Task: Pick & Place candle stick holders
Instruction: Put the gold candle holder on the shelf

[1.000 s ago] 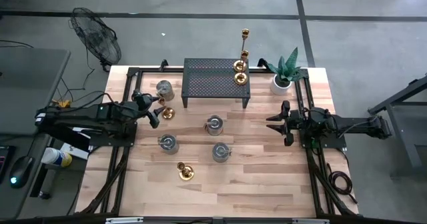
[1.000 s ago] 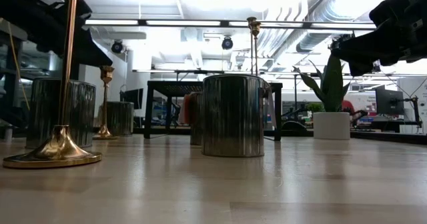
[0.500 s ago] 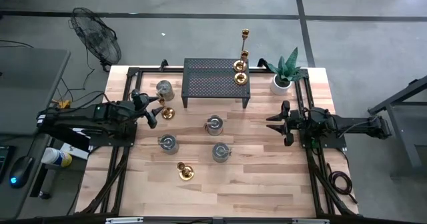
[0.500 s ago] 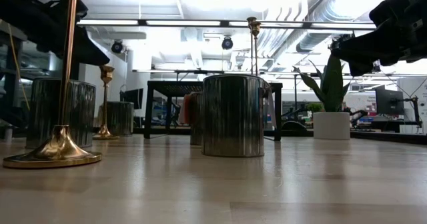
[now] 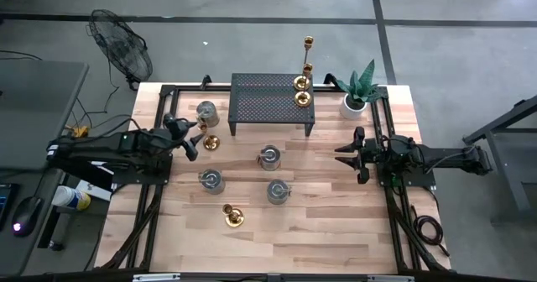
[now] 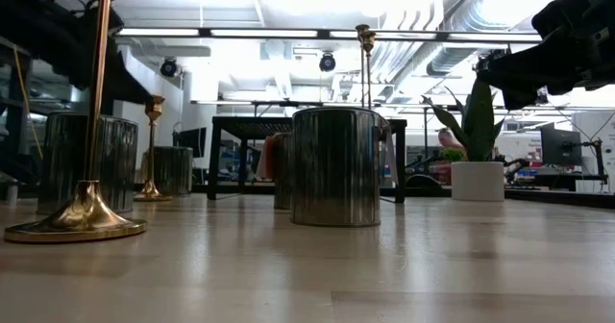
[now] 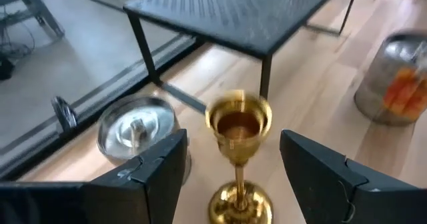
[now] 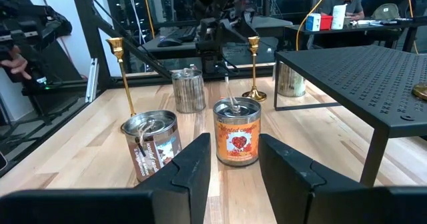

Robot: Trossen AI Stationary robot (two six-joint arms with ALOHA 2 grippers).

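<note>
A brass candle stick holder (image 7: pixel 238 125) stands upright on its round base (image 7: pixel 240 204) on the wooden table, left of the black mesh rack (image 5: pixel 273 101). My left gripper (image 7: pixel 233 144) is open. Its fingers flank the holder's cup with a gap on each side and touch nothing. Two more holders (image 5: pixel 301 91) stand on the rack's right end. Another (image 5: pixel 232 216) stands near the table's front edge. My right gripper (image 5: pixel 351 154) hovers open at the right side with nothing between its fingers.
Several metal candle tins stand on the table: one (image 5: pixel 207 112) beside the left gripper, others (image 5: pixel 269 156) (image 5: pixel 211 180) (image 5: pixel 277 190) in the middle. A potted plant (image 5: pixel 357 97) stands at the far right. Bare wood lies along the front and right.
</note>
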